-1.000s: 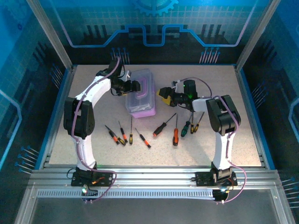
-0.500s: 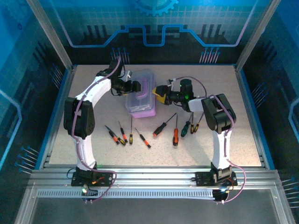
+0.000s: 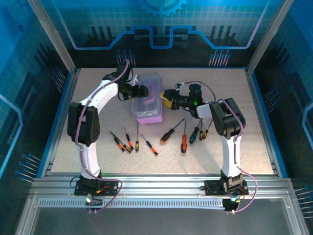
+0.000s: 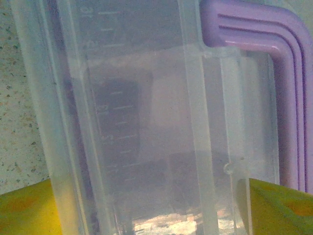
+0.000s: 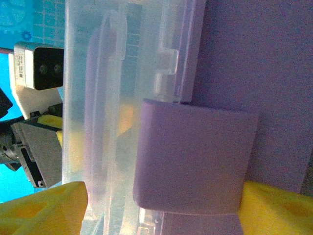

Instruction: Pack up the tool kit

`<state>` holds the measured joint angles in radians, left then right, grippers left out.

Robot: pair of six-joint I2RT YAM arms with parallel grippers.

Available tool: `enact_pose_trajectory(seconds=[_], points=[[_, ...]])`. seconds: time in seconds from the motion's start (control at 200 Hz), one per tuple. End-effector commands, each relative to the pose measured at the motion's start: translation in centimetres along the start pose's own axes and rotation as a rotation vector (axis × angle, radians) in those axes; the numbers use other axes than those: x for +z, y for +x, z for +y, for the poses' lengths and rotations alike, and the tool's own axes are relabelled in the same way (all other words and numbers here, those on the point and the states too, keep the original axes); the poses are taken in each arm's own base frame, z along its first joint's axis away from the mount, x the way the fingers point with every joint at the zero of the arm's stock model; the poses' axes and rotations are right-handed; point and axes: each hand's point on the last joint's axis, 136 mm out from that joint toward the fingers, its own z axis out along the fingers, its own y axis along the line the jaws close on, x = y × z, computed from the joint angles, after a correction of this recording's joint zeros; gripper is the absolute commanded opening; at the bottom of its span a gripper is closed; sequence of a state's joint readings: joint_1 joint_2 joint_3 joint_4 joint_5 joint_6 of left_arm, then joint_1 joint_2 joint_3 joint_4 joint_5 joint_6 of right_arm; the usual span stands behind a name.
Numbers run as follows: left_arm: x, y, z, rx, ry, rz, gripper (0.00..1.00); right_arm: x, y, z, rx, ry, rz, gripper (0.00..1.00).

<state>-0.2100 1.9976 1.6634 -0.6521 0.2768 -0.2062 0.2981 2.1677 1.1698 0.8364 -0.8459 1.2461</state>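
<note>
**Top view.** You are looking at the tool kit case lying toward the far middle of the table, with its clear lid on. The left gripper is reaching in at the case's left side. The right gripper is reaching in at its right side. The screwdrivers are lying loose in a row on the table, nearer the arm bases than the case is.

**Left wrist view.** The yellow fingertips are standing wide, one at the left edge of the clear lid and the other over the lid near the handle. The jaws are not clamping the case across its width. The purple handle is lying near the middle of the lid.

**Right wrist view.** The yellow pads are standing wide apart, with the purple latch and the lid's edge sitting between them. You cannot tell here whether they are bearing on the case or standing just clear of it.
</note>
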Motion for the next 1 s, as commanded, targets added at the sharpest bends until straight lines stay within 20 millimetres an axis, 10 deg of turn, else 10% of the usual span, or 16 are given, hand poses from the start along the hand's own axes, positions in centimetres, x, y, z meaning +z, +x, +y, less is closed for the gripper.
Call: enact_pose_trajectory(seconds=[0.0,0.45,0.996], points=[[1.5,3.4,1.7,0.027,-0.115,0.119,0.79,0.4,0.2,3.6,-0.081,-0.091,0.039,0.76],[2.2,4.1,4.4,0.039,-0.293,0.163,0.79,-2.2,-1.6,7.9,-0.073,-0.266,-0.031,0.75],[3.7,5.0,4.9,0.038,-0.325,0.202,0.78,-5.0,-3.1,7.7,-0.055,-0.282,-0.106,0.7]])
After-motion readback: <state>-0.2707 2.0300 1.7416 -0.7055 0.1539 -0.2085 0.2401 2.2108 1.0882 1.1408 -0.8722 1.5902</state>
